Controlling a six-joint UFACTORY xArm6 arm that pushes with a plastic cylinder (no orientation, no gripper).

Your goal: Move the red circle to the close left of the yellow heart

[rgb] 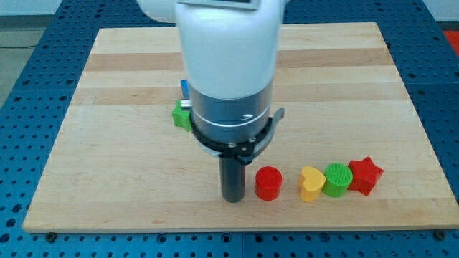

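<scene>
The red circle point(269, 183) stands on the wooden board near the view's bottom, a short way left of the yellow heart point(311, 183), with a small gap between them. My tip point(233, 198) is down on the board just left of the red circle, close to it or touching it. Right of the yellow heart sit a green circle point(337, 179) and a red star point(364, 175), in a tight row.
A green block point(182, 115) and a blue block point(184, 87) peek out at the left of the arm's white body point(228, 64), mostly hidden. The board's bottom edge point(237, 226) runs just below the row of blocks.
</scene>
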